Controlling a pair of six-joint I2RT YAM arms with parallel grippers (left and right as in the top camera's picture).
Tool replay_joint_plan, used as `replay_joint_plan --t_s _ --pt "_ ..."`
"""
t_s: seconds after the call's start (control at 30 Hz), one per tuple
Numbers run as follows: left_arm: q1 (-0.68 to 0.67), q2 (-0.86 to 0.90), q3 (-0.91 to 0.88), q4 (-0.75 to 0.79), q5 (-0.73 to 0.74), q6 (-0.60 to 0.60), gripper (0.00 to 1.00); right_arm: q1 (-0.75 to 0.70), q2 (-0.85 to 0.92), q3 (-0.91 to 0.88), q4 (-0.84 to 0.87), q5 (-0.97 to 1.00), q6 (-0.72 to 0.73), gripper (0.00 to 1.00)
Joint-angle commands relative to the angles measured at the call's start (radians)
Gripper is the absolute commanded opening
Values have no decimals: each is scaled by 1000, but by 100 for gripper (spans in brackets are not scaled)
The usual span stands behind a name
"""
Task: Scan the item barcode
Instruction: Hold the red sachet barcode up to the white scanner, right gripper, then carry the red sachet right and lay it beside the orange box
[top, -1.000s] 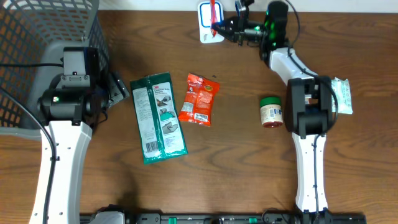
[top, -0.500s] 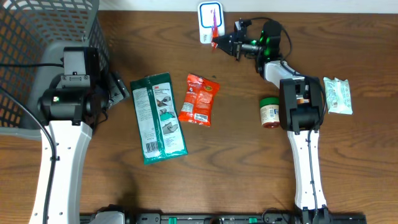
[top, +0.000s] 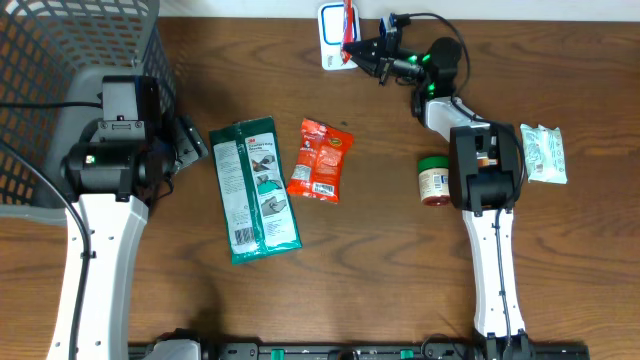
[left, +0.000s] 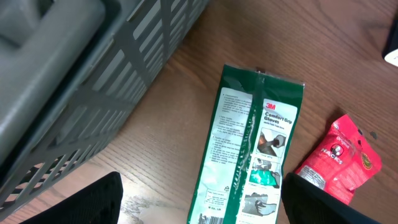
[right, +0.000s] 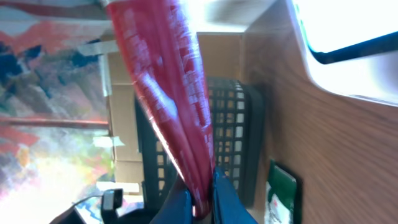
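Right now my right gripper (top: 355, 47) is clamped on the thin red plastic packet (top: 346, 20), holding it over the white, blue-rimmed scanner (top: 329, 46) at the top centre of the overhead frame. My left gripper (top: 190, 140) has its jaws wide apart with nothing in them, beside the grey mesh basket (top: 60, 50) at upper left.

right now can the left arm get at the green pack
Probably yes: the left gripper is open and empty, and the green pack lies flat on the table right beside it, with nothing between them.
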Motion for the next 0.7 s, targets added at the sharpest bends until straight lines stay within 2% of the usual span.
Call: replay_joint_plan --t_s 0.0,0.17,0.33,0.37,0.47,0.57,0.6,0.63,0.67 --pt "5 4 4 -2 -24 6 82 -24 -128 25 10 6 43 2" --pt "5 4 4 -2 -24 6 82 -56 -276 25 -119 18 -69 2" --pt "5 4 4 -2 -24 6 82 -107 -418 25 -510 30 -373 2" --pt "5 4 4 -2 -24 6 82 -125 -457 25 -671 35 -517 2" --pt "5 4 4 -2 -24 6 82 -163 -530 25 -1023 49 -832 2" --pt "5 4 4 -2 -24 6 82 -222 -630 25 -1575 117 -1321 1" --pt "5 4 4 -2 -24 6 82 -231 -644 25 -1654 140 -1388 1" --pt "5 4 4 -2 -24 6 82 -254 -679 25 -1862 241 -1561 1" --pt "5 4 4 -2 -24 6 82 -267 -697 25 -1967 313 -1648 1"
